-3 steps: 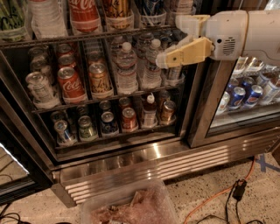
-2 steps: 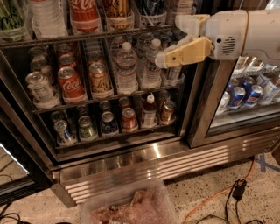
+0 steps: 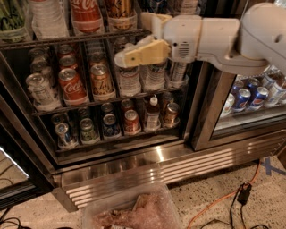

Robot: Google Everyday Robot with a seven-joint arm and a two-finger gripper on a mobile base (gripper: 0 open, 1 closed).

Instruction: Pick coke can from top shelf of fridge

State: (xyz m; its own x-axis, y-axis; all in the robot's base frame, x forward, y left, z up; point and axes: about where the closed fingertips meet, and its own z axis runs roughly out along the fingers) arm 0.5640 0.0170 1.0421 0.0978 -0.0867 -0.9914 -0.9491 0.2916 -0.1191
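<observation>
Currently approach step | coke can [image 3: 86, 13] is seen on top shelf [image 3: 53, 40] of fridge [image 3: 156, 172], untouched | gripper [image 3: 123, 57] is positioned below-right of it, open | next: raising and aligning are needed

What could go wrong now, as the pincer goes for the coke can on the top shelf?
The pincer is level with the top shelf's edge, in front of water bottles; rising, it may strike the shelf's rail. The orange-gold can stands right beside the coke can and nearer the pincer, so it could be knocked or grabbed instead.
</observation>
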